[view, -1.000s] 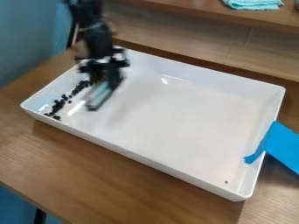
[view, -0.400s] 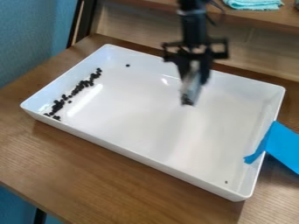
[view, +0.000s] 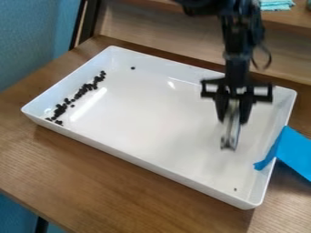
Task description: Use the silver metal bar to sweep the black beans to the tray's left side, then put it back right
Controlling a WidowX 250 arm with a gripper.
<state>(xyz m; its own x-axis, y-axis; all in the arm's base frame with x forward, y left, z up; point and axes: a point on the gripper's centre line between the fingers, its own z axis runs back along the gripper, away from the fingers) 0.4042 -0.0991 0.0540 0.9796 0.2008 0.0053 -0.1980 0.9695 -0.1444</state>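
The black gripper [view: 233, 118] is hanging over the right half of the tray [view: 146, 104], nearer its right side than its left, and appears to be grasping a pale narrow strip [view: 230, 134], which is pointing down toward the tray's floor; whether the strip's lower end is touching that floor, I cannot tell. The white tray is resting on the wooden table [view: 121, 186], and a blue piece of material [view: 294, 152] is draping over the tray's right side. Most of the dark bits [view: 60, 109] are lying inside the tray in a loose, uneven line along its left side, some of them bunching toward the near left corner. One stray bit [view: 133, 68] is sitting apart from them, close to the tray's far side, and a tiny dark speck [view: 236, 189] is lying near the tray's near right corner. Judging by this layout, if the bits are being gathered along the tray's left side, the work is looking mostly done: the main group is already lying there, while the stray by the far side and the speck by the near right corner are lying outside it. The middle group is looking patchy rather than heaped, so some tightening may be wanting too.
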